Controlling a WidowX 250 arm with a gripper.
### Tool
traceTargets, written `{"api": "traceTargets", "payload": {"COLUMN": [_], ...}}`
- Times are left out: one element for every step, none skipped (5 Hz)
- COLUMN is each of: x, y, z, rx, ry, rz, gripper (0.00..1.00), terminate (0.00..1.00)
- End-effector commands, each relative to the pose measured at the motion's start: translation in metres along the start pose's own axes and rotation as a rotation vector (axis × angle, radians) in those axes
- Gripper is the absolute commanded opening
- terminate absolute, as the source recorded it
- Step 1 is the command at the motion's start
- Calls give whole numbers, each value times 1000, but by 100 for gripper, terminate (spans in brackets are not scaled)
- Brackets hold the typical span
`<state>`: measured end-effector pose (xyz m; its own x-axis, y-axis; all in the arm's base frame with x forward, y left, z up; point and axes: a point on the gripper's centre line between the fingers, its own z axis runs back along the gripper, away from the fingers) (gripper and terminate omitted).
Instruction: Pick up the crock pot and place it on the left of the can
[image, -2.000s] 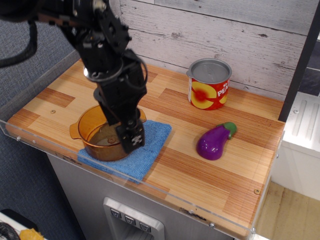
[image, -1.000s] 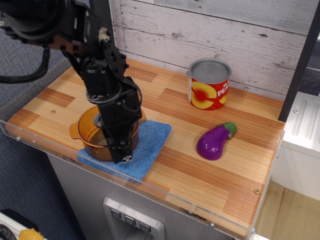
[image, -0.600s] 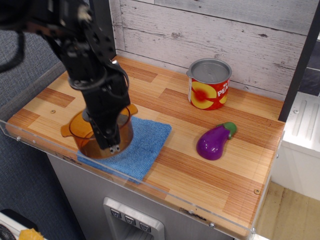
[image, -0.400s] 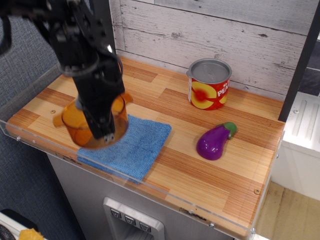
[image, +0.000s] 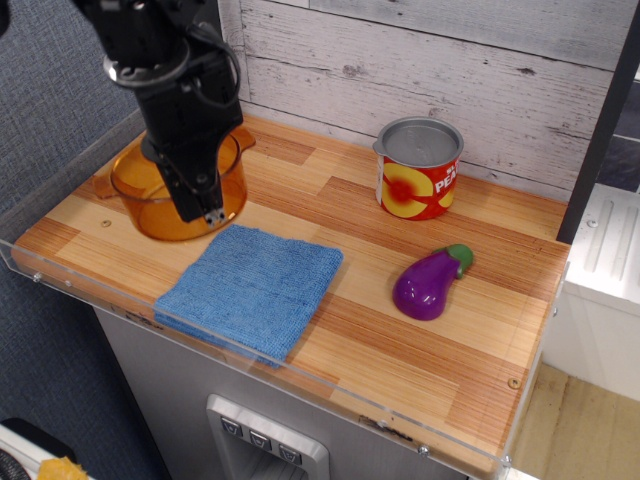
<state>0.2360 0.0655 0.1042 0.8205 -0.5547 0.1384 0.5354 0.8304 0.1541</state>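
Observation:
The amber-orange crock pot (image: 150, 195) hangs in the air over the left part of the wooden table, held by its near right rim. My gripper (image: 203, 205) is shut on that rim, with its black fingers pointing down. The can (image: 417, 168), with a grey top and a red label with a yellow circle, stands at the back of the table, well to the right of the pot.
A blue cloth (image: 255, 287) lies flat at the front left, below and right of the pot. A purple eggplant (image: 431, 282) lies in front of the can. A clear plastic rim (image: 60, 180) borders the table's left and front edges. A plank wall stands behind.
My gripper closed on the pot's rim, lifted the pot off the blue cloth and carried it up and towards the back left. The cloth now lies bare.

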Motion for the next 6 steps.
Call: {"api": "traceTargets", "payload": {"x": [33, 48, 61, 67, 66, 63], "y": [39, 54, 69, 76, 79, 81], "z": [-15, -31, -48, -64, -70, -71], "rx": [62, 78, 96, 105, 90, 91], "ry": [-45, -56, -36, -18, -19, -17], "rz": [-19, -23, -8, -27, -28, -14], "gripper": [0, 0, 0, 0, 0, 0], "terminate": [0, 0, 0, 0, 0, 0]}}
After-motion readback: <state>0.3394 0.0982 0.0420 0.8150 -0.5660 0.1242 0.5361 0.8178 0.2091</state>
